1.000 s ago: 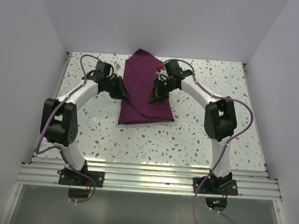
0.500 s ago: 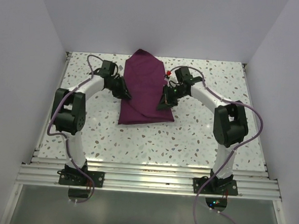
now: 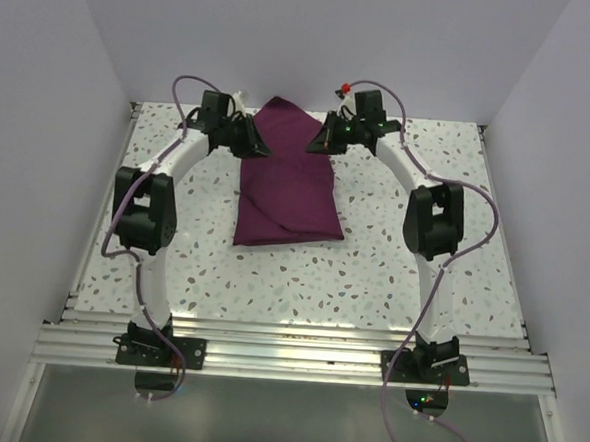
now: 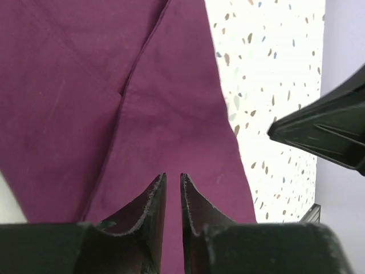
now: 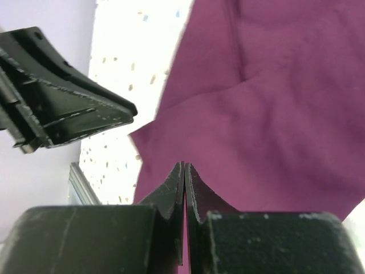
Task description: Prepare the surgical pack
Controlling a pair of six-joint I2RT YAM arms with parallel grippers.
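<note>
Folded maroon cloth (image 3: 289,191) lies at the centre of the table's (image 3: 422,274) far edge, long axis far-to-near.
Its far end sits between the arms, equally near: left gripper (image 3: 257,147) ajar by a slit, right gripper (image 3: 317,144) closed, both empty.

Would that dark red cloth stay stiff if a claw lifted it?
Probably floppy: the maroon cloth shows soft creases and folds, so it would likely sag and unfold. Its matte weave seems unlikely to slip. Anything wrapped inside is hidden.
</note>
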